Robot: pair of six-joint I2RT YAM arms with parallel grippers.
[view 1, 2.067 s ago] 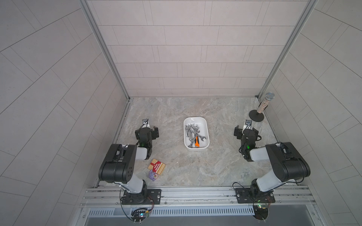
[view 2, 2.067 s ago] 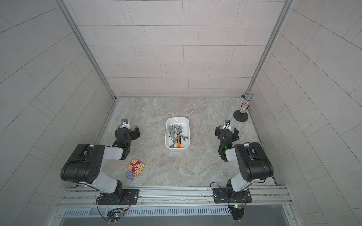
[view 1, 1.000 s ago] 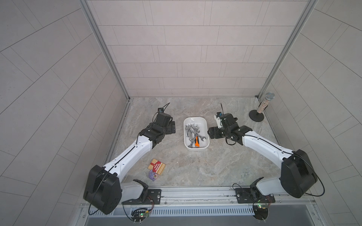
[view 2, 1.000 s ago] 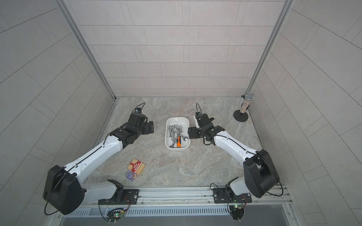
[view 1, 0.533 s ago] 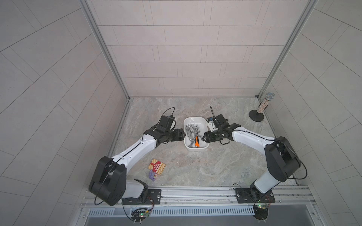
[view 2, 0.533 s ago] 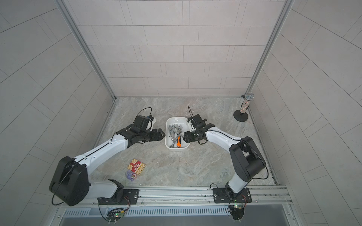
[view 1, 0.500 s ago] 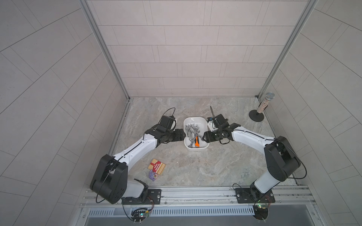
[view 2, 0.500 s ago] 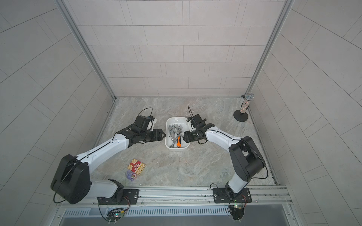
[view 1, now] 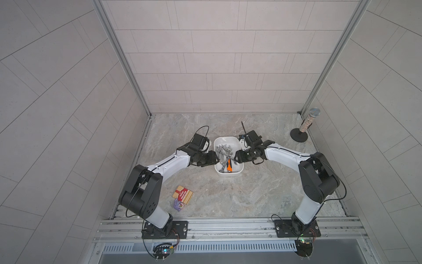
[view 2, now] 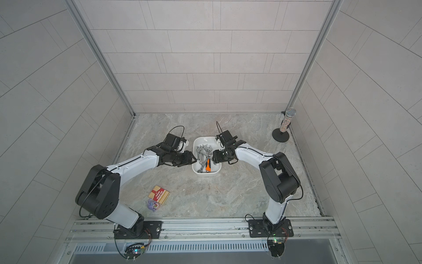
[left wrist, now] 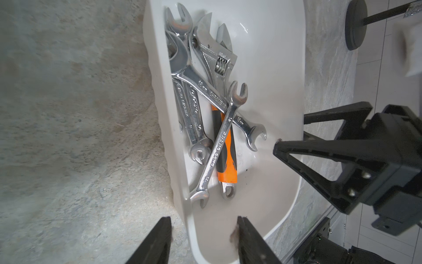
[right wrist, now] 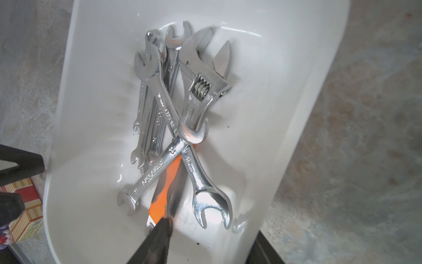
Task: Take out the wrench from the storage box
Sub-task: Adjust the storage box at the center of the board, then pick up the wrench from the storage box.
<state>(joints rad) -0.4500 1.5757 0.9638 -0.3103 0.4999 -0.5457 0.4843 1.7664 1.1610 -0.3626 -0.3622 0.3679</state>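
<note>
The left claw [left wrist: 203, 220] stands open astride one long wall of the white box [left wrist: 274, 68], a finger on either side. The right claw [left wrist: 291, 133] stands half open astride the opposite wall, gripping nothing. The wrenches [left wrist: 205, 90] lie piled inside the box.

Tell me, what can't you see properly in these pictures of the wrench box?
- Left wrist view: the right claw, outer fingertip behind the storage box wall; whether it pinches is unclear.
- Right wrist view: the orange handle, its end covered by that claw's finger.
- Both wrist views: the lowest wrenches, beneath the crossed wrenches.
- In both top views: the purple thing, too small to name.
</note>
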